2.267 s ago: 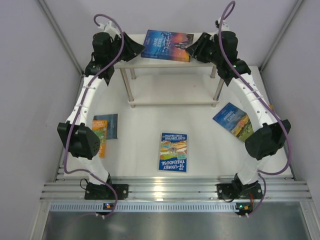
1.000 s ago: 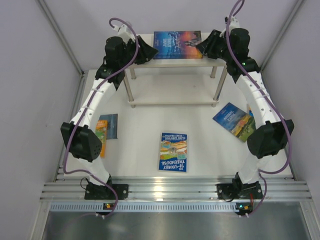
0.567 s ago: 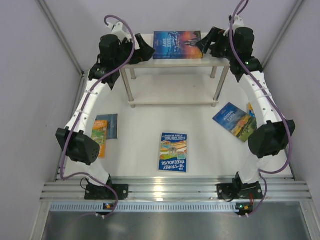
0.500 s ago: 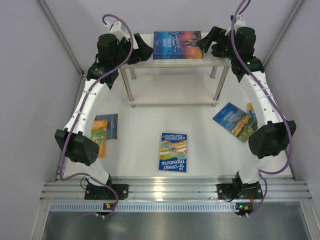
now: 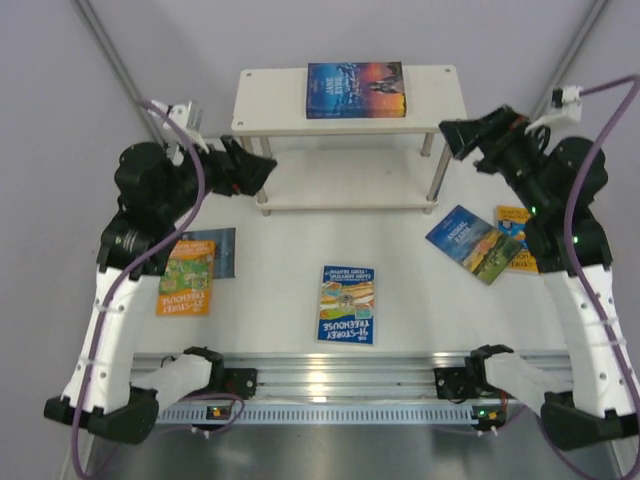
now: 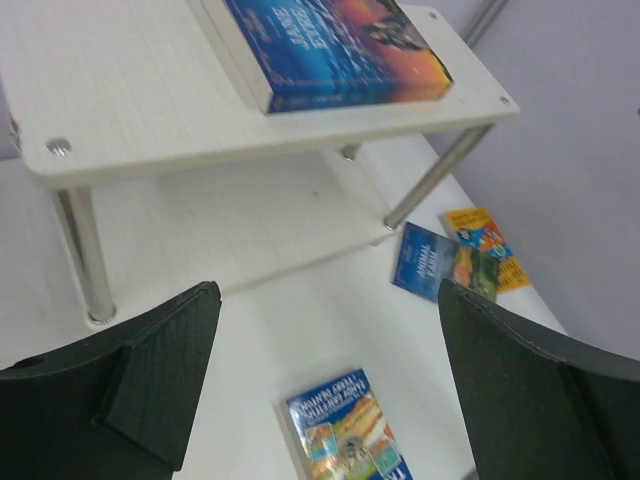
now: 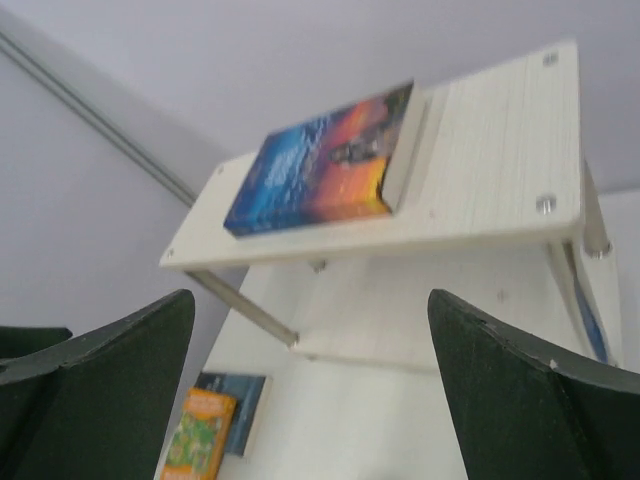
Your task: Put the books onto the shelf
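A thick book with a blue-and-sunset cover (image 5: 355,90) is lying flat on the top board of the small two-tier shelf of pale cream boards and silver metal legs (image 5: 270,105). Five more books are being left on the white surface (image 5: 290,240). A blue illustrated one (image 5: 347,304) is in front of the shelf. An orange-and-green one (image 5: 186,278), apparently overlapping a dark blue one (image 5: 222,250), is to its front left. A blue landscape one (image 5: 472,243) is touching an orange-yellow one (image 5: 520,235) to its front right.

The left claw (image 5: 258,170) and the right claw (image 5: 458,138) are being held spread wide and empty, one near each end of the shelf.

The books are being judged light, slightly bendy and probably slick-covered. Because they are lying flat, a hold along the stiff spine edge is being favoured, with that edge being lifted clear of the surface first.
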`<state>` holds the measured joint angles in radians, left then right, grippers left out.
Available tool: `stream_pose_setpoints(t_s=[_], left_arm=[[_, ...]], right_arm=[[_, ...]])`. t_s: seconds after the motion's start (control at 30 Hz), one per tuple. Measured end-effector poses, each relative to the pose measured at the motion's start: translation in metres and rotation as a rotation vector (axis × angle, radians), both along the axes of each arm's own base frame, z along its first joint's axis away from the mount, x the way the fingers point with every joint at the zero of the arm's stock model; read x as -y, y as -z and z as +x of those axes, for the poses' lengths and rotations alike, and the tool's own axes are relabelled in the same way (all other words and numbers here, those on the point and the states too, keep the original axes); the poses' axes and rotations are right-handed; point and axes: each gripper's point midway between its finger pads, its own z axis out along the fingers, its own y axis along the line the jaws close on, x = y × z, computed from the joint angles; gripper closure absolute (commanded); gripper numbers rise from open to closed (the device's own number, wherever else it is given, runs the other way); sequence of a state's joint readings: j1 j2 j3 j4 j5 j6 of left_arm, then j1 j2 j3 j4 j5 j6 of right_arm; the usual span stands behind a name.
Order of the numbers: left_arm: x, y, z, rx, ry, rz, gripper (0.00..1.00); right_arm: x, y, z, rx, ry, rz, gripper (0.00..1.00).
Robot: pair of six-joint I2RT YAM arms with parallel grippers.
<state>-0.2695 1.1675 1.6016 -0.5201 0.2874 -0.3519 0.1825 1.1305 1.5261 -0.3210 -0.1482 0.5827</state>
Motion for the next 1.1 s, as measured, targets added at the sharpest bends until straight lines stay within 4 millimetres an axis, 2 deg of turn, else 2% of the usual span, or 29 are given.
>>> stream_pose_setpoints(t_s=[0.03,0.07,0.13,0.2,0.23,0.33,0.4,0.43,0.5,0.63,0.77,1.0,1.1], left_arm=[[0.001,0.010,-0.014,-0.019,0.023,-0.005,0.08],[0.002,0.022,-0.030,-0.028,0.054,-0.017,0.12],[0.009,0.059,-0.051,-0.108,0.111,-0.035,0.12],[0.020,0.118,-0.064,-0.241,0.158,-0.044,0.12],[0.026,0.157,-0.071,-0.338,0.175,-0.038,0.12],[0.042,0.252,-0.100,-0.588,0.203,0.006,0.11],[0.049,0.289,-0.124,-0.683,0.229,0.035,0.11],[0.052,0.303,-0.134,-0.720,0.241,0.036,0.12],[0.054,0.315,-0.140,-0.739,0.241,0.008,0.12],[0.059,0.334,-0.140,-0.745,0.223,-0.063,0.13],[0.058,0.357,-0.141,-0.774,0.201,-0.093,0.14],[0.065,0.371,-0.131,-0.767,0.202,-0.100,0.20],[0.065,0.387,-0.131,-0.777,0.199,-0.098,0.22]], right_arm=[[0.000,0.008,-0.015,0.000,-0.013,0.007,0.00],[0.000,0.026,-0.031,-0.032,-0.029,0.011,0.00],[-0.003,0.068,-0.052,-0.099,-0.066,0.020,0.00],[-0.009,0.129,-0.063,-0.215,-0.104,0.022,0.02],[-0.012,0.167,-0.069,-0.300,-0.118,0.021,0.05],[-0.020,0.277,-0.090,-0.556,-0.157,0.020,0.07],[-0.026,0.334,-0.113,-0.708,-0.187,0.002,0.06],[-0.030,0.353,-0.125,-0.759,-0.207,-0.014,0.05],[-0.040,0.371,-0.140,-0.800,-0.245,-0.051,0.05],[-0.066,0.379,-0.152,-0.774,-0.340,-0.088,0.06],[-0.080,0.393,-0.148,-0.789,-0.366,-0.107,0.09],[-0.097,0.418,-0.146,-0.781,-0.383,-0.125,0.15],[-0.101,0.424,-0.145,-0.763,-0.378,-0.138,0.18]])
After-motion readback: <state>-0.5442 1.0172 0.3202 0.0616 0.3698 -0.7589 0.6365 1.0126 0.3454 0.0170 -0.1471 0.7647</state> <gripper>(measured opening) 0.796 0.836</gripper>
